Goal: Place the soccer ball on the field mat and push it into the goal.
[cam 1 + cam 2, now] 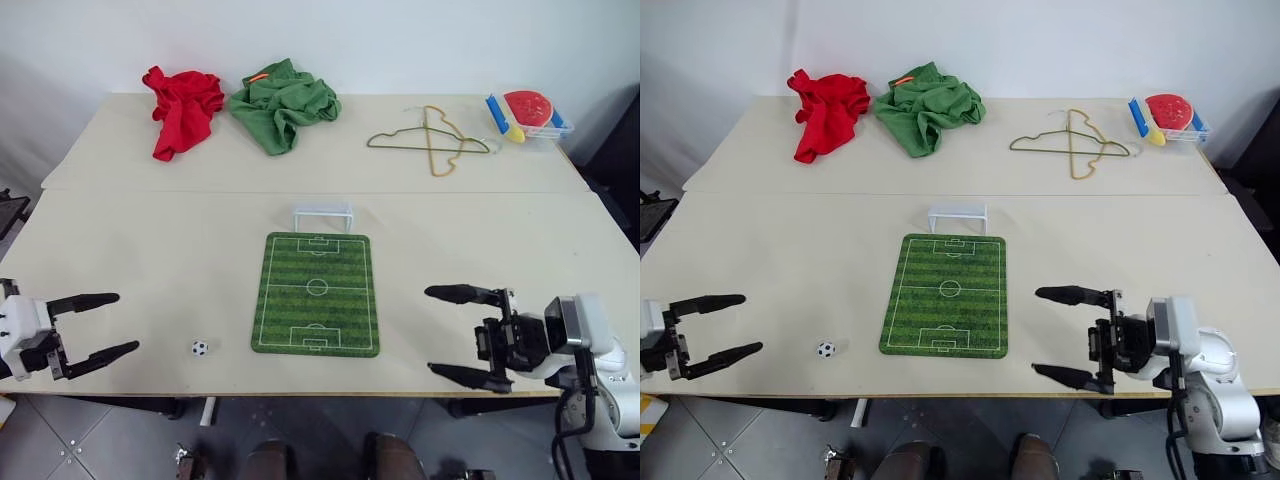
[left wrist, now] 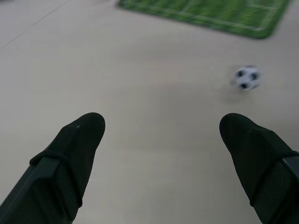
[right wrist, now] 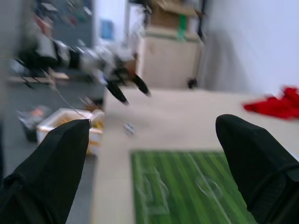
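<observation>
- No brand, label or legible writing shows anywhere; the only print is the white pitch lines on the mat point(image 1: 317, 293).
- The surface is a pale beige table point(image 1: 150, 250) with a seam running across it just beyond the goal point(image 1: 322, 215). A plain white wall stands behind it, and grey floor tiles show below the near edge.
- The right wrist view looks across the table to a cluttered, blurred room with a cabinet and boxes.
- The mat lies flat near the middle of the table, long axis running away from the robot, one short end at the near side and the other toward the goal.
- The goal stands on the table just past the mat's far short end, centred on it, its wide side across the mat's axis. Whether it touches the mat I cannot tell.
- The ball point(image 1: 200, 348) rests on bare table, off the mat, near its near-left corner, between the mat and the left gripper point(image 1: 108, 324).
- The left gripper hovers at the near-left table edge, fingers spread wide with nothing between them, pointing toward the ball.
- The right gripper point(image 1: 455, 334) hangs near the mat's near-right corner, fingers wide apart and empty, pointing left toward the mat.
- Along the far side lie a red cloth point(image 1: 182, 108), a green cloth point(image 1: 282, 104), wire hangers point(image 1: 430, 141) and a small tray point(image 1: 530, 114) of coloured items.
</observation>
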Available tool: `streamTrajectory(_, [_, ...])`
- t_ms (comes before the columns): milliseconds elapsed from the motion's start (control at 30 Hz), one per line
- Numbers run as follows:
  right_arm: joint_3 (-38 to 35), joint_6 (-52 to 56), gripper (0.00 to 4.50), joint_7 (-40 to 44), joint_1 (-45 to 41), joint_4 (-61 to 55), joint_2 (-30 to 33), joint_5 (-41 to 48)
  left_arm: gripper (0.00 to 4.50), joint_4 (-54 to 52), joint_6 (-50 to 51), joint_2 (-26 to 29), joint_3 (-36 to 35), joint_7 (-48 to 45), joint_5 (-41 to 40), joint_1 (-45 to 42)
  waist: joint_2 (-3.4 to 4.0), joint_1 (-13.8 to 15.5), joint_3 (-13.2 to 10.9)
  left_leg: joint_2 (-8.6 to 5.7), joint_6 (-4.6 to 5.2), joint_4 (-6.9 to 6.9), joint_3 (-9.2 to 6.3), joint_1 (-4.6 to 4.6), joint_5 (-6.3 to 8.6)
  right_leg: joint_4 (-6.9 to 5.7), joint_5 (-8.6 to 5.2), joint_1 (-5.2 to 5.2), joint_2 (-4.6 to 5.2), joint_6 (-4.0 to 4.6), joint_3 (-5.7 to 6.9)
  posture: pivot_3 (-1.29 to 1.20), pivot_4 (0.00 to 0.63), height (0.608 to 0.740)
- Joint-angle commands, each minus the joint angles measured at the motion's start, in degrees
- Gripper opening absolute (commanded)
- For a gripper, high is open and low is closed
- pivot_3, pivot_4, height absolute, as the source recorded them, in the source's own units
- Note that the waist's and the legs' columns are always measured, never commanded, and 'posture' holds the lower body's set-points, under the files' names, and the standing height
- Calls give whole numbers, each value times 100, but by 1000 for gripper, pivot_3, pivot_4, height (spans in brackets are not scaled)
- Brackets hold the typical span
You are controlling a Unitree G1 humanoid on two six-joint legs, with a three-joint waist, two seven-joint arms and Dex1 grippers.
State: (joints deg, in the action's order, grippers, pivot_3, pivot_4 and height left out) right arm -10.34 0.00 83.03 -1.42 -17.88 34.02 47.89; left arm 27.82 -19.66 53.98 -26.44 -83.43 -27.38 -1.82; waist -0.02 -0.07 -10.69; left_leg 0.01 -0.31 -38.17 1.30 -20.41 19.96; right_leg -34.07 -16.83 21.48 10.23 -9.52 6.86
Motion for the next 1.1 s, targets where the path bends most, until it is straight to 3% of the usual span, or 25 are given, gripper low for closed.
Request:
streamTrajectory(33, [52,-207,4500,394,102,-307,-178,242,4482,-214,-84,-96,129,-135,-8,84,-1,0,0,0,0,-1,0,0,0,-1,0,0,0,0,0,0,150,740])
streamTrajectory(133, [227,-657,4500,869,133,61,-284,-124,4482,-658,-68,-449,623,-158,76,43,0,0,0,0,0,-1,1,2,0,-1,0,-1,0,0,-1,0,150,740])
streamTrajectory(533, [152,-620,4500,561,165,253,-4,-266,4482,-1184,263,-962,1514,210,359,-149,-5,-1,3,-1,1,-8,0,2,0,-4,0,-2,-1,0,-3,0,150,740])
streamTrajectory(667, [88,-665,4500,523,265,201,10,-279,3702,-1026,233,-963,1582,318,483,-234,-5,6,3,-1,1,-9,1,2,0,-4,0,-2,-1,0,-3,0,150,740])
streamTrajectory(967, [-111,-851,4500,533,415,330,27,-351,952,-660,187,-904,1668,282,652,-462,-5,12,3,-1,1,-11,1,2,0,-5,0,-3,0,0,-3,0,150,740])
streamTrajectory(1100, [-431,-979,4500,774,458,609,192,-297,864,-934,531,-926,1653,200,384,-642,-5,16,3,-1,1,-13,1,2,0,-6,0,-3,0,0,-3,0,150,740])
